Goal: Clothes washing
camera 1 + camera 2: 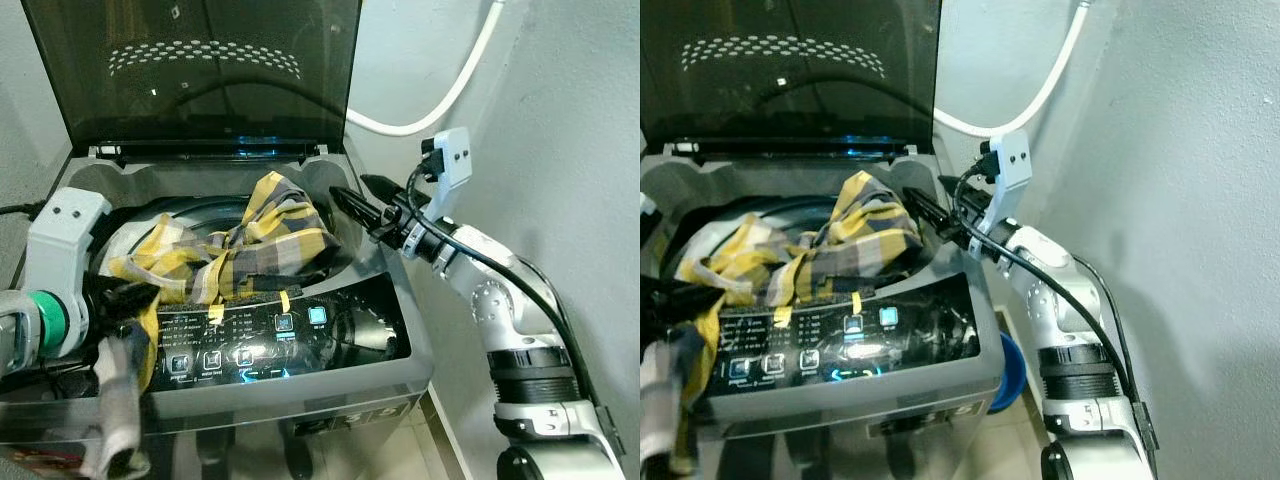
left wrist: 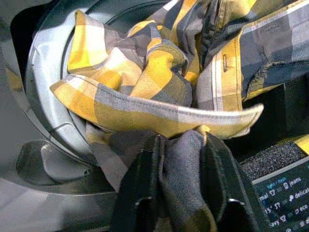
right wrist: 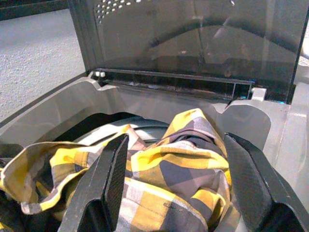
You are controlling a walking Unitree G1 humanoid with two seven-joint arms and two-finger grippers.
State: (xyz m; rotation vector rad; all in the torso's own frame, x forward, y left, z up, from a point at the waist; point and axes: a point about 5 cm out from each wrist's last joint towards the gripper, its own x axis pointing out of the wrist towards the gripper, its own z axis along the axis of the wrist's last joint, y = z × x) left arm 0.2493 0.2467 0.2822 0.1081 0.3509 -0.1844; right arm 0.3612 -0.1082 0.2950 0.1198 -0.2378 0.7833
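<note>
A yellow and grey plaid shirt (image 1: 250, 245) lies bunched across the mouth of the top-loading washing machine (image 1: 415, 345), whose dark lid (image 1: 200, 70) stands open. One fold hangs over the control panel (image 1: 285, 335), and another part droops down the front left corner. At that corner my left gripper (image 2: 181, 164) is shut on a grey fold of the shirt. My right gripper (image 1: 350, 190) hovers open at the tub's right rim, fingers (image 3: 108, 176) pointing toward the shirt without touching it.
A white hose (image 1: 440, 100) runs up the wall behind the machine. The light wall (image 1: 580, 150) stands close on the right of my right arm. A blue object (image 1: 1010, 370) sits on the floor beside the machine. The panel's buttons glow blue.
</note>
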